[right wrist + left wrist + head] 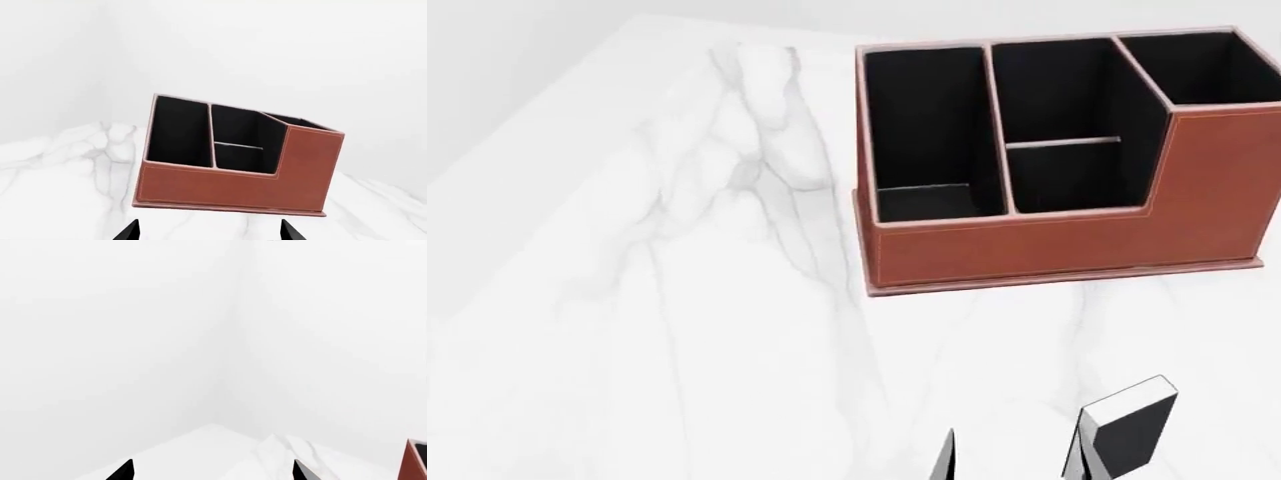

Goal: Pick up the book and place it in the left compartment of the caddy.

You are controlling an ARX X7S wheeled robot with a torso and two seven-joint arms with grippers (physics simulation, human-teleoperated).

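Head view: caddy (1054, 235) sits at abt 1 o'clock on the white marble table (667, 330), red-brown w/ black lining and pale stitching, its taller stepped side at the 3 o'clock end. Left compartment (928, 130) is the long narrow slot at the caddy's 9 o'clock end, black inside, nothing in it. Next to it are two shorter slots split by a thin crossbar, then the slot w/ the slanted wall. Book (1132, 428) is at abt 5 o'clock, well apart from the caddy, black cover w/ white page edges, tilted, right by a dark fingertip at the bottom edge. A 2nd dark fingertip shows a little toward 9 o'clock from it. Can't tell from this view if those tips touch the book or just sit beside it. Right wrist view: right gripper (209, 231) shows only two black tips, spread wide, nothing visible betw. them; arm is low and level, aimed at the caddy's long front wall (227, 187), caddy well ahead of the tips. Left wrist view: left gripper (212, 472) also shows just two black tips spread apart, nothing betw. them, pointing over the table toward a white wall corner; a sliver of the caddy (415, 460) shows at frame edge.
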